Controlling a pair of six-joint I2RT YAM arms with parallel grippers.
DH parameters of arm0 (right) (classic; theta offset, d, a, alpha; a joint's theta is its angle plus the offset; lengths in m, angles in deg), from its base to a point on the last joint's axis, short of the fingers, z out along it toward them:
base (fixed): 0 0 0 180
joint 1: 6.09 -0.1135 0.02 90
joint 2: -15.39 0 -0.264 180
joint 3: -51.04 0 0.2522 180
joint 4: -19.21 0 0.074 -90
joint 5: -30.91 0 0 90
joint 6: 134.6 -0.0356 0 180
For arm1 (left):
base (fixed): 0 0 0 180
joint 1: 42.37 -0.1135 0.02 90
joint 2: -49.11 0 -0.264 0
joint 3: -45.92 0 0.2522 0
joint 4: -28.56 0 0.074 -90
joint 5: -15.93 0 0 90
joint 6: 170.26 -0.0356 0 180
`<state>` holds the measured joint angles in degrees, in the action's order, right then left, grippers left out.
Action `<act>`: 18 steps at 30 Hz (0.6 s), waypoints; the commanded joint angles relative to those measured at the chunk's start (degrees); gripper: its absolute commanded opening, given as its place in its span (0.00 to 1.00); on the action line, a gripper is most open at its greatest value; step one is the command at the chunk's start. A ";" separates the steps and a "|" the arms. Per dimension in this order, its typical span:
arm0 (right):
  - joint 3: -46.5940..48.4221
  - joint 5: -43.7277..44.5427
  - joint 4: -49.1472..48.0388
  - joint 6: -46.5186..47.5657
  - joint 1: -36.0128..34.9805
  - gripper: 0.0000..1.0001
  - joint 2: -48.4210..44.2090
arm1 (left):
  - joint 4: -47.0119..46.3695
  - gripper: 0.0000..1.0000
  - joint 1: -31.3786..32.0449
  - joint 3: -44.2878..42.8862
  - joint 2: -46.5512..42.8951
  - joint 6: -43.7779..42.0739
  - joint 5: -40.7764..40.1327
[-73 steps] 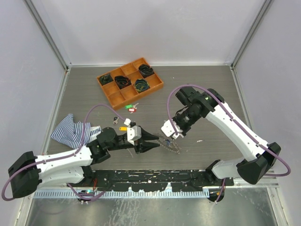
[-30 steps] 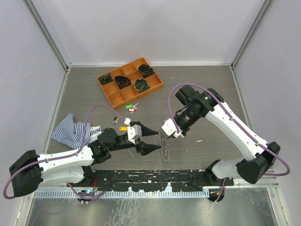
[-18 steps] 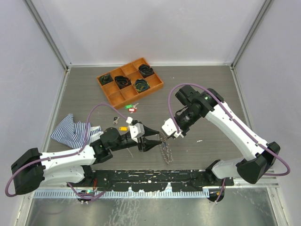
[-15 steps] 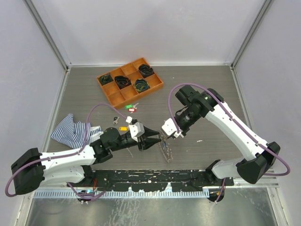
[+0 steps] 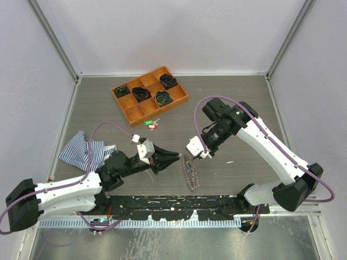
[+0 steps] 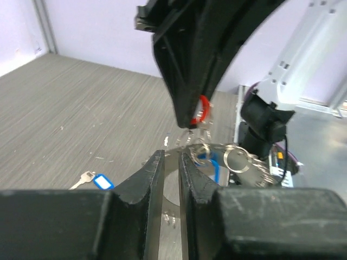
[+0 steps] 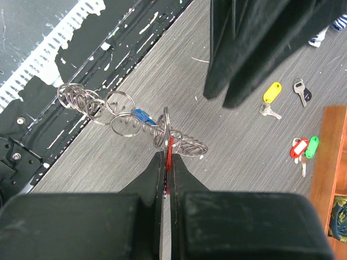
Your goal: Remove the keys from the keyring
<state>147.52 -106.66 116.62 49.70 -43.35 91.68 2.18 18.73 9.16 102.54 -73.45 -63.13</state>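
Keyring (image 7: 124,122): dangles from right gripper (image 7: 166,157) above the table's (image 5: 244,108) near edge, mid-width.
Handling: light, stiff wire loops, loosely linked; likely to swing and slip. Take hold at one loop's rim.
Right gripper: clenched on a loop.
Left gripper (image 6: 171,157): jaws nearly together; grasp cannot be told.
Orange tray (image 5: 135,114): far-left of table; four compartments hold black coils (image 5: 162,98).

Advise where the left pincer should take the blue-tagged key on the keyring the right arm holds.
Probably the blue tag: it's the one flat, broad part hanging in among the wire loops of the keyring. Come in low from the side of the left pincer, beneath the right pincer, which is shut on the upper end.
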 commanded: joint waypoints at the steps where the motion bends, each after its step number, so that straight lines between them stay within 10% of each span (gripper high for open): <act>1: 0.82 -3.03 -0.07 -0.25 0.25 0.01 -1.06 | -3.99 0.17 0.16 2.03 -4.80 -0.83 8.24; 9: 0.89 -3.38 -0.07 -0.33 0.34 0.01 -0.96 | -1.73 0.18 1.87 -2.77 -2.36 2.79 20.25; 18: 1.01 -3.82 -0.07 -0.61 0.54 0.01 -1.04 | 0.91 0.22 4.39 -5.64 4.73 -2.70 16.50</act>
<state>147.52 -107.05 116.62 49.53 -43.06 91.68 3.61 22.68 6.65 105.01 -73.45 -45.31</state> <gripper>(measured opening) 0.063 0.202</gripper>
